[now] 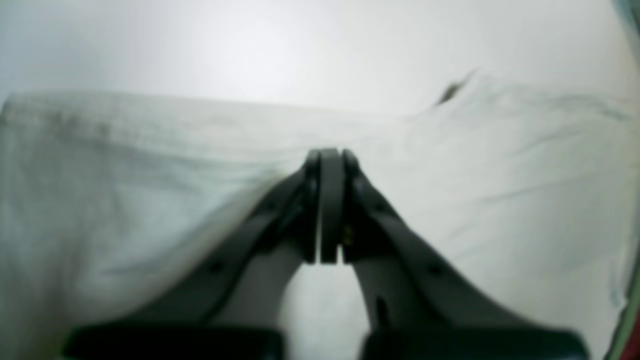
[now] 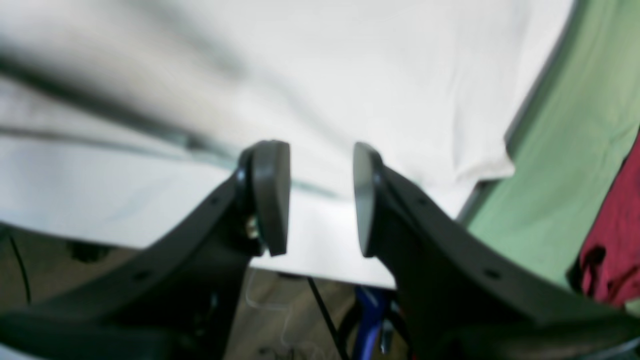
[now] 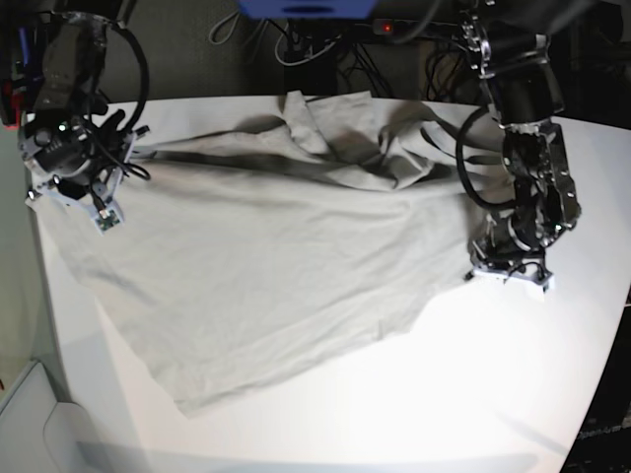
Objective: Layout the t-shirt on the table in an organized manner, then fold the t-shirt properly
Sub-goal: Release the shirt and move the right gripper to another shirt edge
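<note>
The light grey-beige t-shirt [image 3: 266,256] lies spread and wrinkled across the white table [image 3: 473,374], with its bunched end at the far side. My left gripper [image 1: 330,156] is above the shirt's right-hand edge [image 3: 485,264]. Its jaws are shut above the cloth just inside the hem [image 1: 210,107], with nothing between them. My right gripper [image 2: 320,197] hovers over the shirt's left edge [image 3: 94,197]. It is open and there is nothing between its pads [image 2: 272,195].
The table's edge [image 2: 320,270] runs just under my right gripper, with cables and a blue object [image 2: 370,320] below it. Green flooring [image 2: 575,165] and something red [image 2: 615,250] lie beyond the table. Cables and a blue device [image 3: 306,8] sit behind the far edge.
</note>
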